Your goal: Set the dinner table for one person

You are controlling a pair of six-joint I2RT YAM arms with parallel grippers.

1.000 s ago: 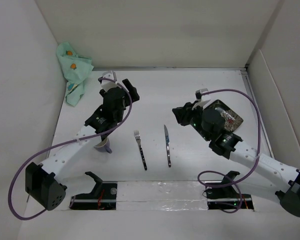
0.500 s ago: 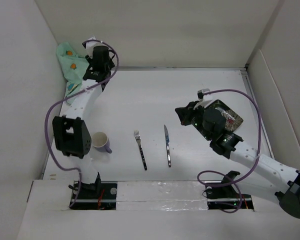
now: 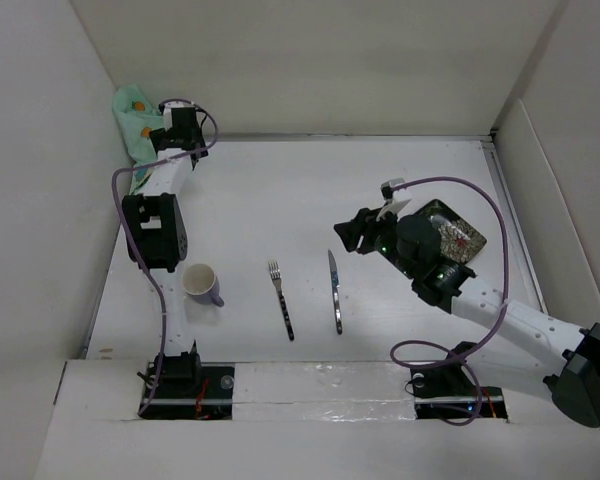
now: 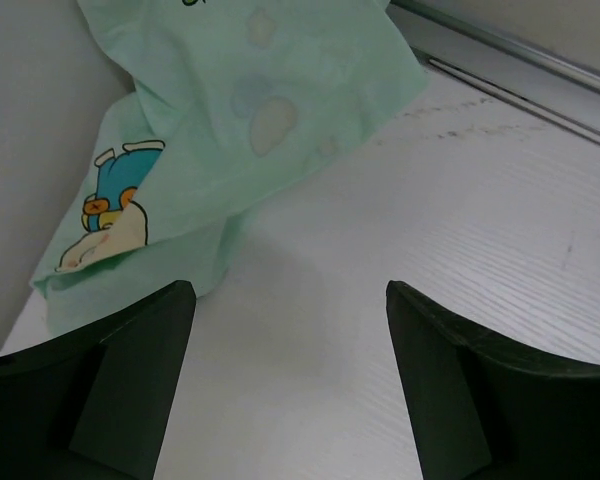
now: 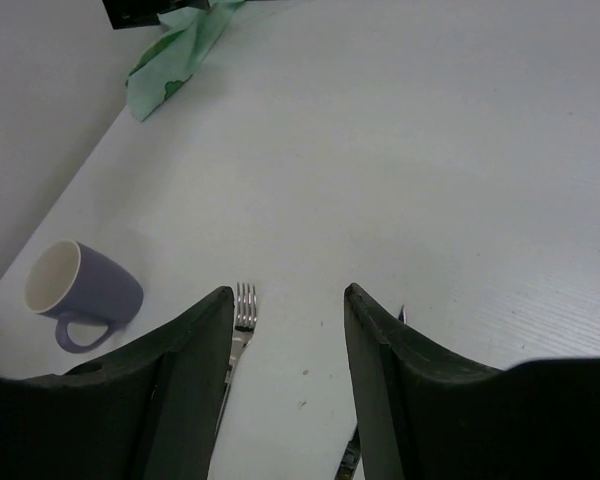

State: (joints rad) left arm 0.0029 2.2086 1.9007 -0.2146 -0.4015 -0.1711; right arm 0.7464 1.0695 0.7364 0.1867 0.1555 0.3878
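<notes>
Beside the green cloth [image 4: 230, 130], the left gripper [image 4: 288, 330] was brought from farther right, jaws spread. The right gripper [image 5: 287, 300] was held open too; the cloth was expected next.

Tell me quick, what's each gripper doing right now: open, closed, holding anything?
Left gripper: open, holding nothing.
Right gripper: open, holding nothing.

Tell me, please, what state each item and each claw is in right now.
placemat, crumpled in the far-left corner
mug, upright, empty
fork, lying flat
knife, lying flat
dark plate, flat, partly hidden
left claw, open, empty
right claw, open, empty
</notes>
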